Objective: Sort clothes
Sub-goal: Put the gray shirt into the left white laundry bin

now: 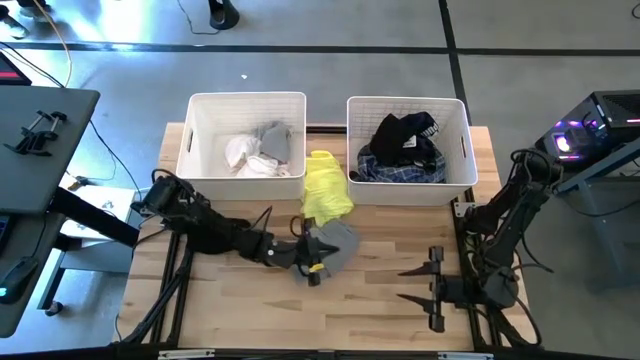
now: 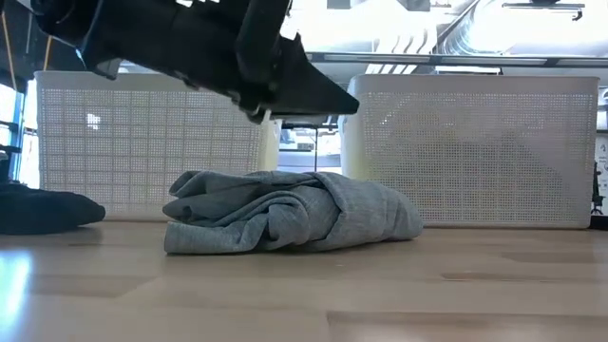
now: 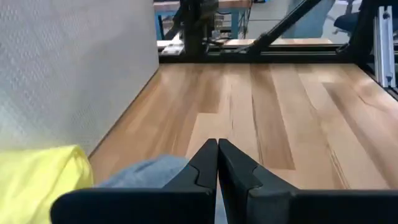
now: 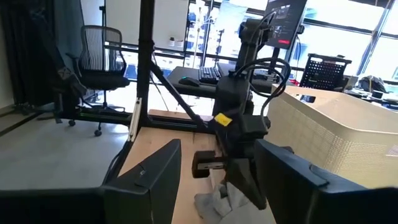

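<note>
Clothes are partly sorted, and a crumpled grey fabric garment [image 1: 335, 244] lies on the wooden bench [image 1: 400, 300] in front of the gap between the two white plastic bins [image 1: 248, 103], touching a yellow garment [image 1: 325, 188]. The left gripper [image 1: 313, 262] hovers above the grey garment, fingers [image 3: 211, 171] pressed together on nothing. The right gripper [image 1: 425, 290] waits well apart, fingers spread.

Soft grey cloth garment [image 2: 290, 220] — smooth wood table [image 2: 380, 285].
</note>
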Controlling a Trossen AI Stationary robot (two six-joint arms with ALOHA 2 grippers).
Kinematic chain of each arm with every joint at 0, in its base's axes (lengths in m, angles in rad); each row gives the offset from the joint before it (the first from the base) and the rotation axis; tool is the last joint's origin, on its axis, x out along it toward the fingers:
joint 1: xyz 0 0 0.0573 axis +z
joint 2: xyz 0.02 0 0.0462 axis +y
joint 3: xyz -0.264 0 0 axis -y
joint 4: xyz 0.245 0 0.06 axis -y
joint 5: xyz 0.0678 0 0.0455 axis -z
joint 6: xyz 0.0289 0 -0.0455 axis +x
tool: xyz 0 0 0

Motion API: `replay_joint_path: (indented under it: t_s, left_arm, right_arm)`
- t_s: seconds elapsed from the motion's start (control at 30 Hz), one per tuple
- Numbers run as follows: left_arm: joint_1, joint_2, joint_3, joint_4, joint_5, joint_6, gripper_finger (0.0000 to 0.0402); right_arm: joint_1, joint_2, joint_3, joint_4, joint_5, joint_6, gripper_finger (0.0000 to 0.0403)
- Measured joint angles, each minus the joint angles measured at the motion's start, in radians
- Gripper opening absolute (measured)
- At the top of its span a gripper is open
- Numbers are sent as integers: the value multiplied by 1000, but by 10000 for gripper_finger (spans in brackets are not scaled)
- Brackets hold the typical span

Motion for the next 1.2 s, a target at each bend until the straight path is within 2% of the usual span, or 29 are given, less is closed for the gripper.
replay_joint_path:
  t_s: [0.13,0.3,0.5,0.63,0.73,0.83,0.97,1.1,1.13,1.2]
  left_arm:
    - [7,0,-2,-19,92,12,32]
    - [36,0,-1,-50,246,9,113]
    - [82,0,-1,-192,279,40,216]
    - [129,0,0,-303,366,45,244]
    - [147,-4,4,-414,423,47,237]
    - [149,-6,6,-508,409,46,209]
    - [158,-5,5,-548,444,41,136]
    - [174,8,5,-540,503,16,38]
    - [177,9,4,-537,506,6,22]
    - [181,6,3,-533,513,-19,15]
  right_arm:
    - [-12,0,0,2,0,3,195]
    - [-28,0,0,4,1,6,195]
    - [-43,0,0,4,1,6,195]
    - [-49,0,0,3,1,14,195]
    - [-49,0,0,3,1,23,195]
    - [-49,0,0,3,0,24,195]
    - [-49,0,0,3,0,24,195]
    - [-49,0,0,3,0,31,195]
    - [-49,0,0,3,0,33,195]
    - [-49,0,0,3,-2,34,195]
